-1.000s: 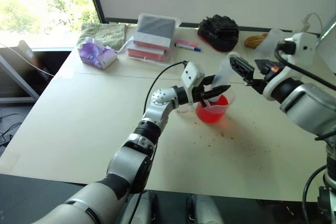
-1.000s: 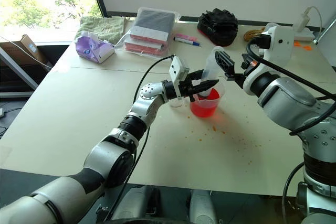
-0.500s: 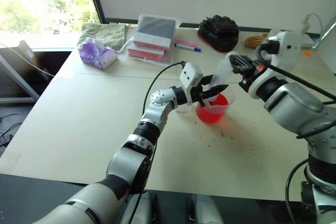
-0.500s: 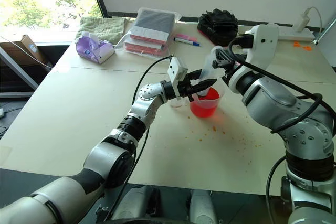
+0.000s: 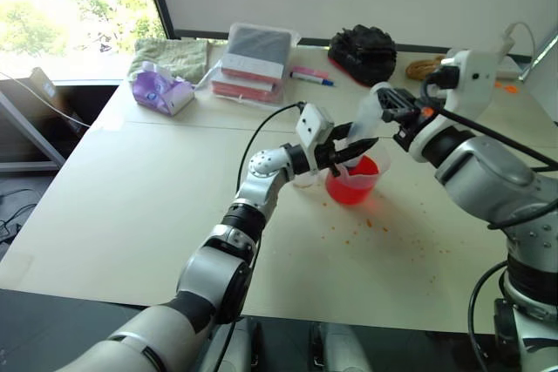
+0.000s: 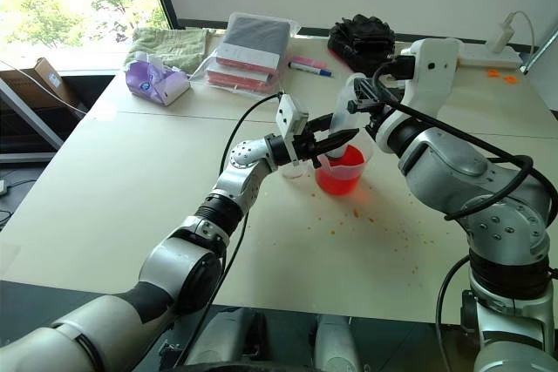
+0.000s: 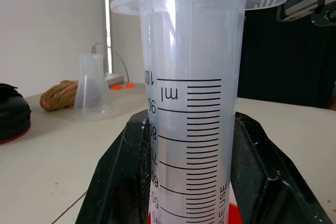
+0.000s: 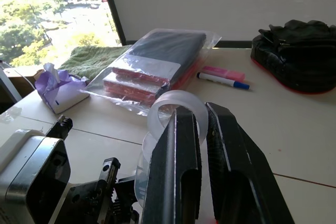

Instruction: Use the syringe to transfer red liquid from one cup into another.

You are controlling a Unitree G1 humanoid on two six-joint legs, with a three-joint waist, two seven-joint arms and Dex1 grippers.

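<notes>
The syringe stands tilted over the spouted cup, which holds red liquid. My left gripper is shut on the syringe's clear barrel, one black finger on each side. At the top end, my right gripper is shut on the pale plunger's ring; its fingers pinch that ring. The small narrow cup stands just left of the beaker, partly hidden behind my left wrist.
Along the table's far side lie a purple tissue pack, a green towel, bagged books, a blue-capped marker, a black bag and a rope coil. A clear flask stands near the coil. Orange specks dot the table.
My right gripper has moved left to the plunger's top and gone from open to shut on it. The left gripper and the syringe barrel have stayed put.
</notes>
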